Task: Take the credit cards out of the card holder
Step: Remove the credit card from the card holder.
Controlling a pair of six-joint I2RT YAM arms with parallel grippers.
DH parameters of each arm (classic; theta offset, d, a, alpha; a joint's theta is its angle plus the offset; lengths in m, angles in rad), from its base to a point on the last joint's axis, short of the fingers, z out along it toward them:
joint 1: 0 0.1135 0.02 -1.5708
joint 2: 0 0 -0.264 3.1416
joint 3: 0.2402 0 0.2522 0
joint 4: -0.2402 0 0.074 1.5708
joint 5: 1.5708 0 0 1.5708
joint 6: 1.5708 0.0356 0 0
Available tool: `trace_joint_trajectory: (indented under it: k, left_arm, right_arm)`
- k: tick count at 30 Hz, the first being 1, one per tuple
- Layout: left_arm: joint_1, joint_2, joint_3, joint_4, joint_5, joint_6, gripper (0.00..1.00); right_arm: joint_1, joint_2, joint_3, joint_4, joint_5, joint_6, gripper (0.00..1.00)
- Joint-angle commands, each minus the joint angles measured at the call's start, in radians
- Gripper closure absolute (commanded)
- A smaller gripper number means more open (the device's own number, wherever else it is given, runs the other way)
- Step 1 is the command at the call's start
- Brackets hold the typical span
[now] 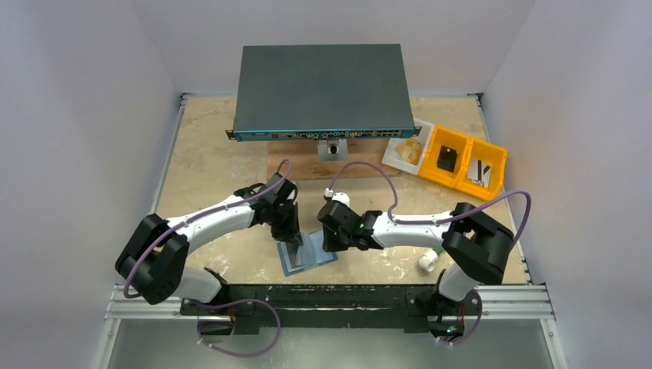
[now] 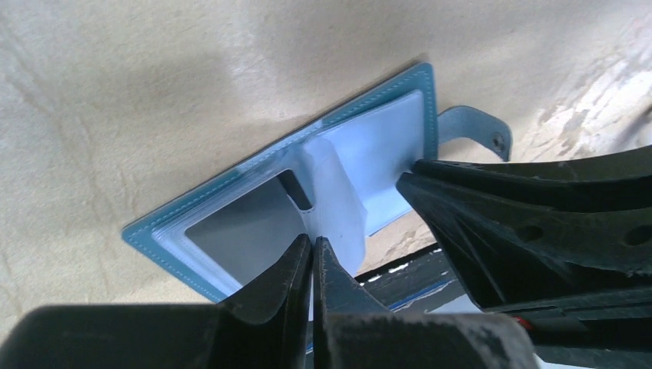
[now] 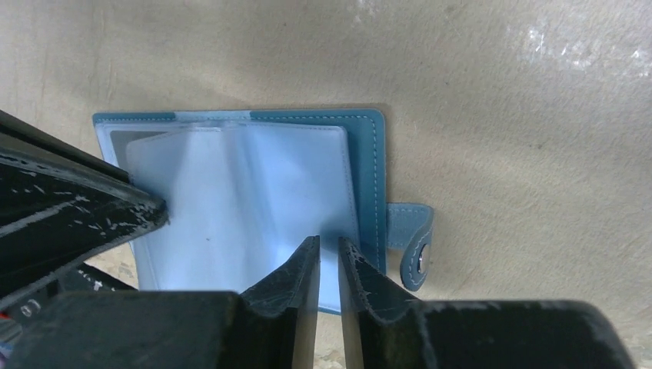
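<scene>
Left wrist: pinched left gripper [image 2: 312, 240] shut at clear sleeve [image 2: 332, 181], right gripper [image 3: 329, 241] slightly apart; risked dragging card holder [image 2: 165, 232] along, credit cards unfreed.

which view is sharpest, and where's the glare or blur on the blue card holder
top external: even soft light, sharp, but the card holder is small; left wrist: left tool dark and soft-edged up close, clear sleeves washed pale; right wrist: sheen hazes those sleeves, right tool dark, bright patches on the table top right
</scene>
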Motion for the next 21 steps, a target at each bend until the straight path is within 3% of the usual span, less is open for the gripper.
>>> trace_joint_trajectory:
  k: [1,21]
  left_arm:
    - [0.004,0.016,0.016,0.074,0.079,-0.001,0.95]
    - [-0.023,0.113,0.048,0.222,0.178,-0.073,0.5]
  right_arm:
    - [0.0,0.034,-0.005,0.03,0.022,-0.01,0.86]
    - [0.0,-0.046,-0.02,0.037,0.007,0.002,0.9]
